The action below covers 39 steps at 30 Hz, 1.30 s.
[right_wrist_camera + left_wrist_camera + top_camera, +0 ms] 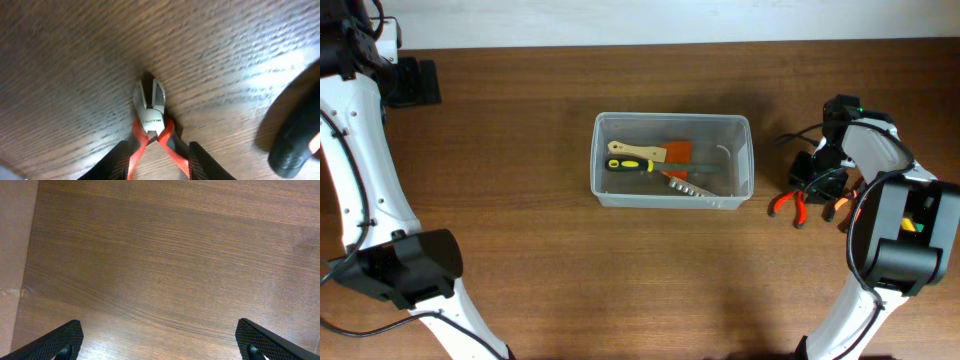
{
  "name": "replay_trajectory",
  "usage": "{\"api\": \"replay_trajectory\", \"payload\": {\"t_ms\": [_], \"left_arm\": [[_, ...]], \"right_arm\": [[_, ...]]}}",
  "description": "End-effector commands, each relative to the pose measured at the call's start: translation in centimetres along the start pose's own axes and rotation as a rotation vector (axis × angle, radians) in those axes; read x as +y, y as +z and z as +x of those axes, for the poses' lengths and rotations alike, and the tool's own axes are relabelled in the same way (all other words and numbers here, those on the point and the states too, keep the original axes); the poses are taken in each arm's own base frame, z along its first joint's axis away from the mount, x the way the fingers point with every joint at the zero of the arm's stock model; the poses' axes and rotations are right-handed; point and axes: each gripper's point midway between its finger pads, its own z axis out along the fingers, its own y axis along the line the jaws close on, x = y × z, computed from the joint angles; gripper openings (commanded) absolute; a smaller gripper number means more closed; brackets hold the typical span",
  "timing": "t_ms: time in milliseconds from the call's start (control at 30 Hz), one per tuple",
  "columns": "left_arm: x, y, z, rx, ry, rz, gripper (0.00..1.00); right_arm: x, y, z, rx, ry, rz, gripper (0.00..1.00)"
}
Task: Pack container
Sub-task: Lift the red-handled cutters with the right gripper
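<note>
The clear plastic container [746, 160] stands mid-table and holds a yellow-handled screwdriver [630, 164], a wooden-handled brush [638, 151] and a toothed metal tool [686, 187]. Red-handled cutting pliers [785, 204] lie on the wood to its right. In the right wrist view the pliers [150, 107] point away from me, and my right gripper [157, 167] has its fingers against both red handles. The right gripper also shows in the overhead view [812, 190]. My left gripper [160, 347] is wide open over bare wood and sits at the far left of the table [415, 82].
A second tool with a black and orange handle [836, 208] lies just right of the pliers, and it shows as a dark blurred shape in the right wrist view [295, 145]. The table's far edge runs close behind the left gripper.
</note>
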Motion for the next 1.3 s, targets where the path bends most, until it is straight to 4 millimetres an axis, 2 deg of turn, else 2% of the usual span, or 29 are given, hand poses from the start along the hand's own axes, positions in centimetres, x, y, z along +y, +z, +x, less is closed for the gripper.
{"api": "replay_trajectory", "payload": {"t_ms": [0, 233, 333, 567, 733, 867, 1267], "left_arm": [[-0.2, 0.3, 0.1, 0.006, -0.015, 0.017, 0.99], [-0.2, 0.3, 0.1, 0.006, -0.015, 0.017, 0.99], [-0.2, 0.3, 0.1, 0.006, -0.015, 0.017, 0.99], [-0.2, 0.3, 0.1, 0.006, -0.015, 0.017, 0.99], [-0.2, 0.3, 0.1, 0.006, -0.015, 0.017, 0.99], [-0.2, 0.3, 0.1, 0.006, -0.015, 0.017, 0.99], [-0.2, 0.3, 0.1, 0.006, -0.015, 0.017, 0.99]], "right_arm": [[0.8, -0.3, -0.2, 0.002, 0.028, -0.034, 0.37], [0.9, -0.3, -1.0, -0.031, 0.024, -0.038, 0.39], [0.9, 0.0, -1.2, -0.041, 0.023, -0.041, 0.44], [0.5, 2.0, -0.6, -0.001, 0.028, -0.026, 0.44], [0.1, 3.4, 0.5, 0.062, 0.035, -0.01, 0.36], [0.0, 3.4, 0.7, 0.072, 0.037, -0.006, 0.36], [-0.2, 3.4, 0.8, 0.075, 0.036, 0.004, 0.23]]}}
